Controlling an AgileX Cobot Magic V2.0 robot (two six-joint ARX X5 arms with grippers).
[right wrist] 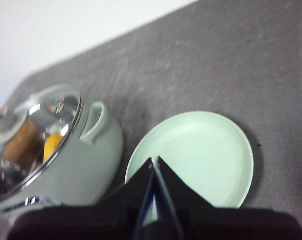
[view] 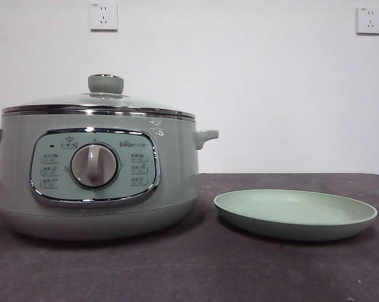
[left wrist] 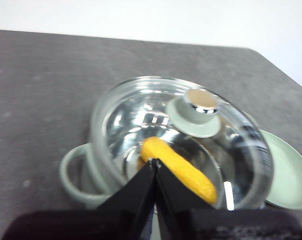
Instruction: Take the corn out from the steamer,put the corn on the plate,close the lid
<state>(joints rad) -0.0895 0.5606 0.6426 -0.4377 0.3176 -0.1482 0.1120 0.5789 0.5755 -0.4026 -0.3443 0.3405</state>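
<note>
The pale grey-green steamer (view: 95, 176) stands at the left of the table with its glass lid (view: 98, 102) on. Through the lid (left wrist: 181, 140) the yellow-orange corn (left wrist: 178, 167) shows lying inside the pot; a piece of it also shows in the right wrist view (right wrist: 51, 143). The pale green plate (view: 295, 212) lies empty to the right of the steamer. My left gripper (left wrist: 154, 161) is shut and empty, raised on the near side of the steamer. My right gripper (right wrist: 154, 160) is shut and empty, raised on the near side of the plate (right wrist: 196, 155). Neither gripper shows in the front view.
The dark grey table (view: 195, 270) runs to a white wall with two sockets (view: 103, 16). The steamer's side handles (view: 205, 136) stick out left and right. The lid's knob (left wrist: 200, 100) stands at its middle.
</note>
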